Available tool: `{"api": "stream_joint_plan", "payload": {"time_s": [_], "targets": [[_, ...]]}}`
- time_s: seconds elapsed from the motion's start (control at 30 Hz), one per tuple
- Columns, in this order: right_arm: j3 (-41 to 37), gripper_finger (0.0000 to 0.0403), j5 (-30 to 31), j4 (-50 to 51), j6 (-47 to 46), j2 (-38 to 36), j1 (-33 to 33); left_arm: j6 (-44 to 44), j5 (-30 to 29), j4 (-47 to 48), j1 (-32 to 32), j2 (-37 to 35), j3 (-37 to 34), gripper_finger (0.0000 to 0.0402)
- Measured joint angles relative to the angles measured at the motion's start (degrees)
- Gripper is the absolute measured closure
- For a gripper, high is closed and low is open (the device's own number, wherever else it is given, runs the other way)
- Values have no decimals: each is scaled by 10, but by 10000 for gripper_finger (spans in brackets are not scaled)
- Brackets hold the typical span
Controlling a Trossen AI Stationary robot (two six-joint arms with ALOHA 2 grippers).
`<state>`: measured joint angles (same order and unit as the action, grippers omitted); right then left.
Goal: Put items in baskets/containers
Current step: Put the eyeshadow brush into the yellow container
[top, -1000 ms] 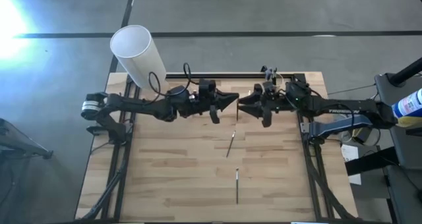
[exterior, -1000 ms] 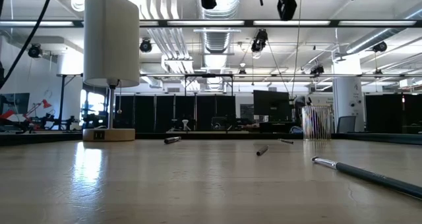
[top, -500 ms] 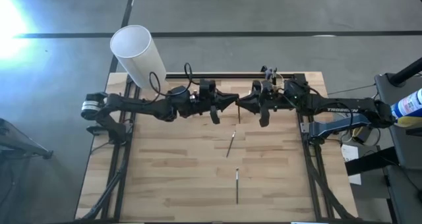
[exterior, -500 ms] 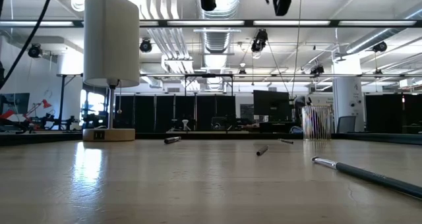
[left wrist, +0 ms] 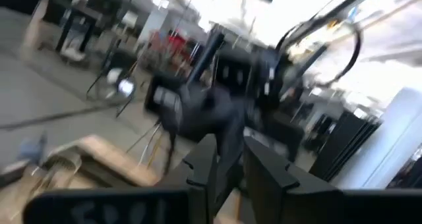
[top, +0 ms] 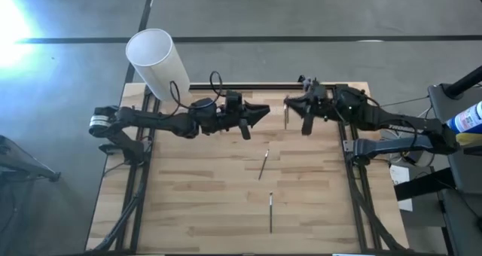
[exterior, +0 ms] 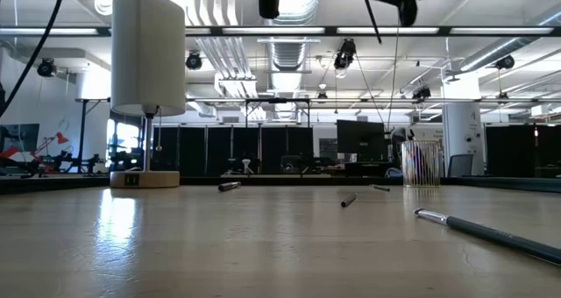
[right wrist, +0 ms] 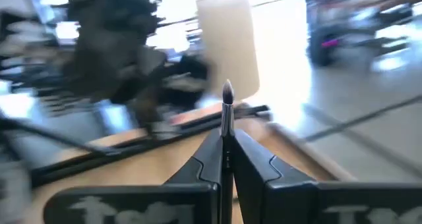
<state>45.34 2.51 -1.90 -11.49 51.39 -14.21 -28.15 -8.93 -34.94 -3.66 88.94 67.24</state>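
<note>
Both grippers hang high over the table's far middle. My right gripper is shut on one thin stick, which shows between its fingers in the right wrist view. My left gripper faces it a short way to the left, its fingers a little apart with nothing between them. Four more sticks lie flat on the wooden table. A small clear cup with several sticks standing in it shows at the far right of the low view. My right gripper pinches the stick's shaft between its two fingers. The fingers come level from the table's right side and lie across the stick, whose dark end stands out past them. The stick is lifted clear and slants down below the gripper.
A tall white cylinder stands on a wooden base at the table's far left corner. Small sticks lie across the far half, and a long one lies near the front. Bare wood lies left of the sticks.
My right gripper has shut on the stick at the meeting point of the two grippers. It has then drawn back toward the table's right and far edges, carrying the stick. My left gripper has let the stick go and stays nearly where it was.
</note>
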Motion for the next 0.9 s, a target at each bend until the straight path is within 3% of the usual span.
{"api": "stream_joint_plan", "payload": {"time_s": [0.27, 0.6, 0.9], "targets": [[-89, 389, 111, -10, 92, -39, -151, 1, 4, 37, 3, -1, -1, 332], [-196, 390, 107, -189, 113, 8, -366, -1, 4, 57, 8, -1, -1, 338], [-214, 390, 78, -276, 130, 126, -415, -4, 3, 77, 8, -1, -1, 338]]}}
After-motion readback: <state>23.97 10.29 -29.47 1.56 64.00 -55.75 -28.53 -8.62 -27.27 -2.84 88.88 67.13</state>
